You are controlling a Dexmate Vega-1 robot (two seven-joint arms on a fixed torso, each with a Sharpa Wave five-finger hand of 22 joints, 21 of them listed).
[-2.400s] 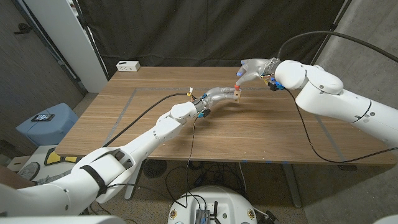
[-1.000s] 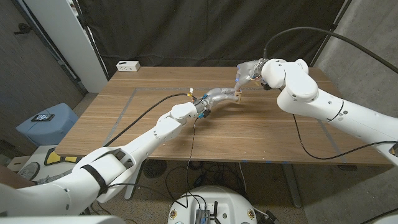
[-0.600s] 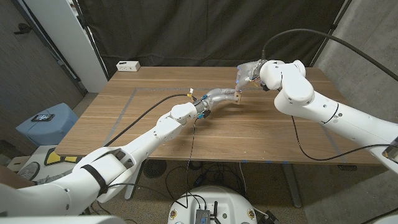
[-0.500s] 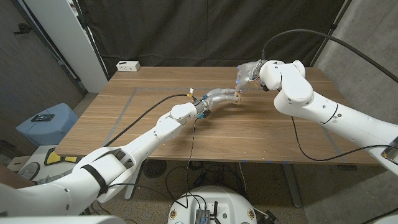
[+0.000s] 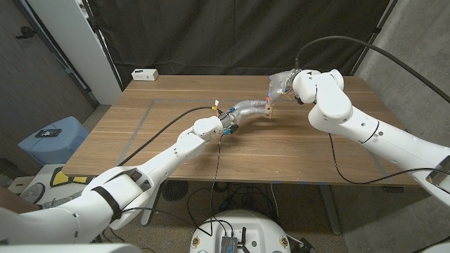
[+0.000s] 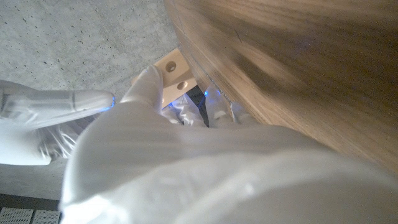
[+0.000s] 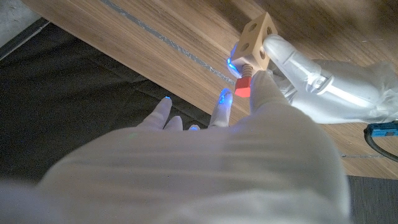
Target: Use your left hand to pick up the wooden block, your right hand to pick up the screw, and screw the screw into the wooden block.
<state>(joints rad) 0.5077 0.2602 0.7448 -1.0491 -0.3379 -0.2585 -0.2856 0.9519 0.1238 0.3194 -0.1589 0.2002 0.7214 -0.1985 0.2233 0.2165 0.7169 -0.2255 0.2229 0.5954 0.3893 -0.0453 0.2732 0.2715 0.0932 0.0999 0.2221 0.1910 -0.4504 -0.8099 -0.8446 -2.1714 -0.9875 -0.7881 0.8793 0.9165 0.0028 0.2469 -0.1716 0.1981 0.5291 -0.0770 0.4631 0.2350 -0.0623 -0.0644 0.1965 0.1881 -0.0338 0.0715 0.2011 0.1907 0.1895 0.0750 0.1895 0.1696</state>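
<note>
My left hand (image 5: 247, 109) holds the small wooden block (image 5: 268, 109) just above the middle of the table's far half. The block (image 7: 256, 37) is pale, with round holes in its faces. The screw (image 7: 243, 86) has a red head, and its shank enters the block's upper face. My right hand (image 5: 281, 83) comes from the far side and has the red head between its open fingertips (image 7: 222, 102). In the left wrist view the block (image 6: 173, 71) shows beyond my left hand (image 6: 186, 162), with a finger of the right hand (image 6: 56, 102) beside it.
A white box (image 5: 145, 74) sits at the wooden table's (image 5: 140, 133) far left corner. A black cable (image 5: 165, 126) runs over the table along my left arm. Grey tape lines mark the tabletop. A phone lies on a blue stool (image 5: 50, 137) off the table's left side.
My right wrist and forearm have rolled and swung inward while the hand stays at the screw. The left hand and the block have not moved.
</note>
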